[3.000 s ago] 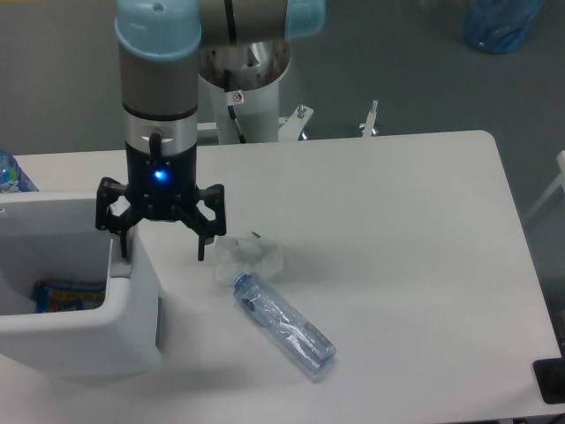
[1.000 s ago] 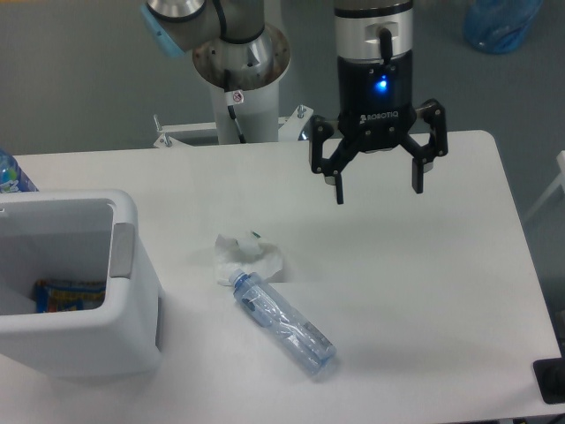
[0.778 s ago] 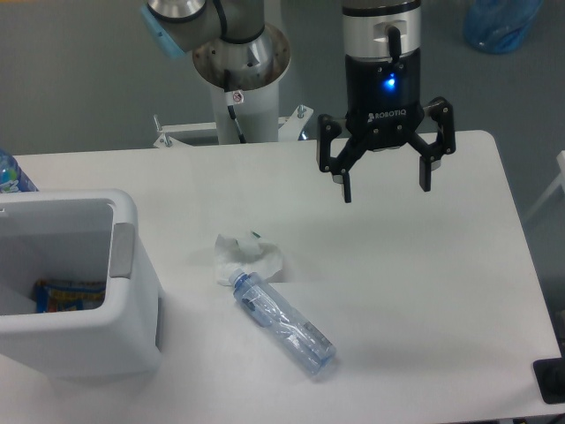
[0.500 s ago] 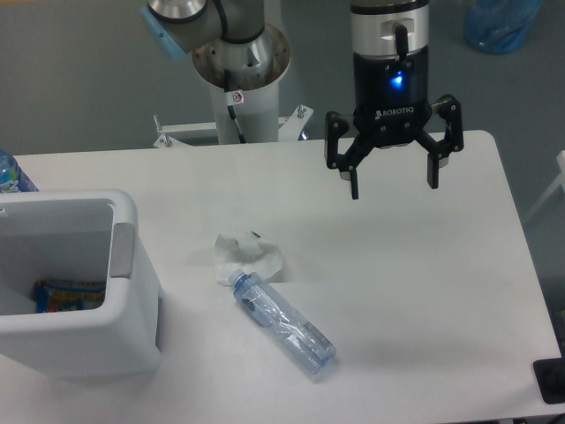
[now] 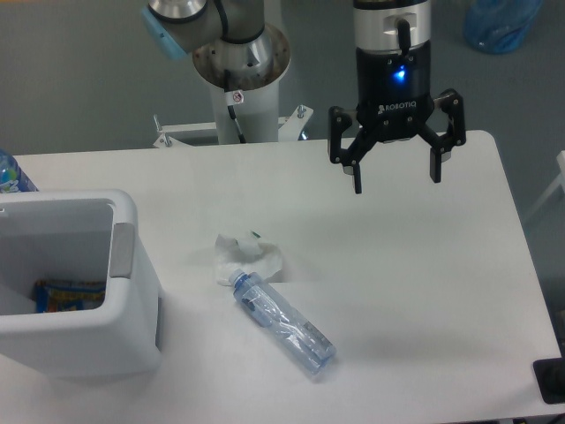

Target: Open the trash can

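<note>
A fixed camera looks down at a white table (image 5: pixel 415 291) with rounded corners, set on a grey floor.

At the far left, cut off by the frame edge, stands the bin (image 5: pixel 132 340), a large boxy white plastic container with rounded corners. Its top is open, showing the hollow inside. A colourful packet (image 5: pixel 69 294), blue and yellow, lies at the bottom. A grey tab (image 5: pixel 121 250) sits upright along the inner right rim.

Near the middle of the table, to the right of the bin, lies a crumpled white tissue (image 5: pixel 247 256). Touching its lower edge is a clear plastic bottle (image 5: pixel 284 323), on its side, running diagonally toward the lower right.

The gripper (image 5: pixel 396 175) hangs above the far right part of the table, well apart from the bin, pointing downward. Its two black fingers (image 5: pixel 356 172) are spread wide with nothing between them. A blue light glows on the black body above them.

Behind the table stands the arm's pale base (image 5: pixel 240 84), with a light blue joint cap (image 5: pixel 162 35) at the top.

A blue bottle top (image 5: pixel 11 173) peeks in at the far left edge, behind the bin. A blue bag (image 5: pixel 501 23) sits on the floor at the upper right.
</note>
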You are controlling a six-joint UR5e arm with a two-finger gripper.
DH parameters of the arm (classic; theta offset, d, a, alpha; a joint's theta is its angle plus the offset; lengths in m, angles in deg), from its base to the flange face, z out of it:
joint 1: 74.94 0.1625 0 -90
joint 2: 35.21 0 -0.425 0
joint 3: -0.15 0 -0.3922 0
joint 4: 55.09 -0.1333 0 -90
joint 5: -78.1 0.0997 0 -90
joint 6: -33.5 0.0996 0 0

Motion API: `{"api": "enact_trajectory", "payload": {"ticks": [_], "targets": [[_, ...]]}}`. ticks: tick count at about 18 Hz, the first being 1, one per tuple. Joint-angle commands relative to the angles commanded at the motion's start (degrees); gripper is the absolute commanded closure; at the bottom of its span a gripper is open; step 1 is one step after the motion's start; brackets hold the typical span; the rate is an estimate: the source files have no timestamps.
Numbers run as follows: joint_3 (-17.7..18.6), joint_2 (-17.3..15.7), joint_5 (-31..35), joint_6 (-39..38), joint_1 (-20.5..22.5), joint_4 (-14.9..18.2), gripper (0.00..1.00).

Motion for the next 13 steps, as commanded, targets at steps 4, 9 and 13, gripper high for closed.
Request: {"api": "enact_trajectory", "payload": {"ticks": [4, 9, 13], "targets": [[0.09, -0.18, -0.09, 2.27, -0.09, -0.18, 0.0], [1.49, -1.05, 1.75, 13.42, -0.09, 0.61, 0.0], [3.34, -2.46, 4.3, 19.86, 1.31, 0.62, 0.0]]}}
